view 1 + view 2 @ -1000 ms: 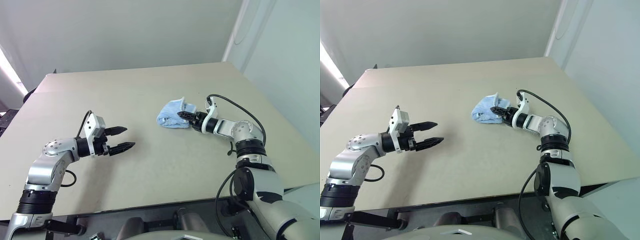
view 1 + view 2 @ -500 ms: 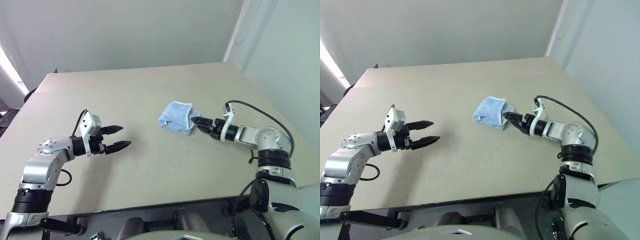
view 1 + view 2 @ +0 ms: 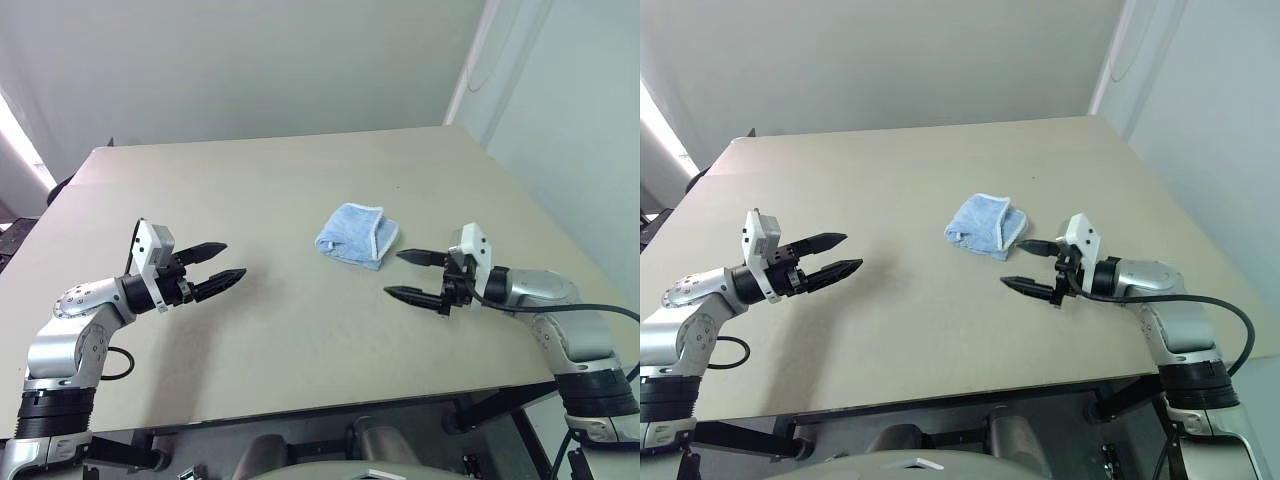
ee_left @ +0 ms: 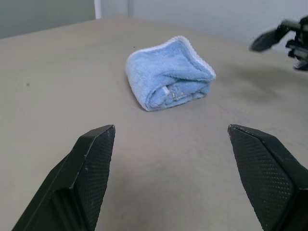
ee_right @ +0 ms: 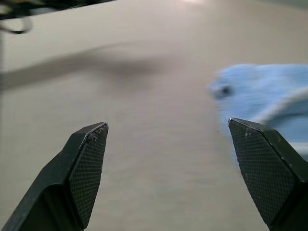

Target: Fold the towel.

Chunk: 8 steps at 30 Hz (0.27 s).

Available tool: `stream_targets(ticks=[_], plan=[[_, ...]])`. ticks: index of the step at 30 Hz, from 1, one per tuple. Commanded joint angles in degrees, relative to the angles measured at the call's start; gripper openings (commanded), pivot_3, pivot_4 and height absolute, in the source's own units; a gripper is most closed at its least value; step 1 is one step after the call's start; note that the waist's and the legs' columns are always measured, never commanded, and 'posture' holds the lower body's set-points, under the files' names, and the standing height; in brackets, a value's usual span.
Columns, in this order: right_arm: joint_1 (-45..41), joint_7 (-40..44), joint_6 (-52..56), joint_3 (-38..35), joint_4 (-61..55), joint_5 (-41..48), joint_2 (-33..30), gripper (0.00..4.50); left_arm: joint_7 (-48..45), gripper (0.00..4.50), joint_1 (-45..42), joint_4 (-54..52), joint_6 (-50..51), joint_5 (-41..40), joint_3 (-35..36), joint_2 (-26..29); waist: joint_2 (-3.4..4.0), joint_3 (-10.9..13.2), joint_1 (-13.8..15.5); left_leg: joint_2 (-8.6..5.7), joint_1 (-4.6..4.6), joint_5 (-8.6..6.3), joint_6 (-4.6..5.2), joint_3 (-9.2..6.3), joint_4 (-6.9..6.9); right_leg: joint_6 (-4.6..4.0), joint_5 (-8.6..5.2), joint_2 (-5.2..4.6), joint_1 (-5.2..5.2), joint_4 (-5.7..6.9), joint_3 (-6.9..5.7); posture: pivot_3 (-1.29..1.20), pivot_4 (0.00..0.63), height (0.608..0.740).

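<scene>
Both sets of jaws stand spread wide and I have nothing in either one. My left gripper (image 3: pixel 222 279) hangs over the table (image 3: pixel 270 190) on its left side, fingers aimed level toward the middle; from its wrist camera I see the two black textured fingertips (image 4: pixel 94 166) far apart with bare tabletop between them. My right gripper (image 3: pixel 413 276) is on the right side of the table, just in front of the towel and a little to its right, apart from the cloth and not touching it. Its fingers point toward the left arm, one finger above the other as the head camera sees them. Its own wrist camera shows the pads (image 5: pixel 89 163) widely parted, with the towel blurred off to one side rather than between them.

I see the towel (image 3: pixel 356 234) lying on the table right of centre, folded into a compact bundle. It is light blue and fluffy on the outside, with white stitched edging (image 4: pixel 190 45) running along the curved upper edge. From the left wrist camera I see layers stacked at the open end of the bundle, the inner folds tucked in and a tiny white tag (image 4: pixel 165 91) showing there. The bundle sits slightly askew to the table's edges. My two grippers face each other across the table, well apart.
</scene>
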Motion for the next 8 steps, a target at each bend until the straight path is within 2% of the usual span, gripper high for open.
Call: stream_targets(ticks=[1,8], plan=[[-1.03,1.45,1.62,-0.37,-1.19,2.87,0.25,4.18,-1.40,3.97,0.65,-0.41,-1.42,0.31,0.55,1.28,0.00,0.00,0.04,0.00,0.00,0.00,0.00,0.00,0.00,0.00,0.00,0.00,0.00,0.00,0.00,0.00,0.000,0.740],[-1.34,1.65,4.10,-0.25,-0.73,3.59,-0.57,4.18,-1.49,3.97,2.54,-2.29,0.58,-0.16,1.34,4.57,-0.02,0.01,0.17,0.00,-0.03,0.00,0.00,-0.02,-0.02,0.00,0.00,-0.02,-0.03,0.00,-0.01,0.00,0.000,0.740]])
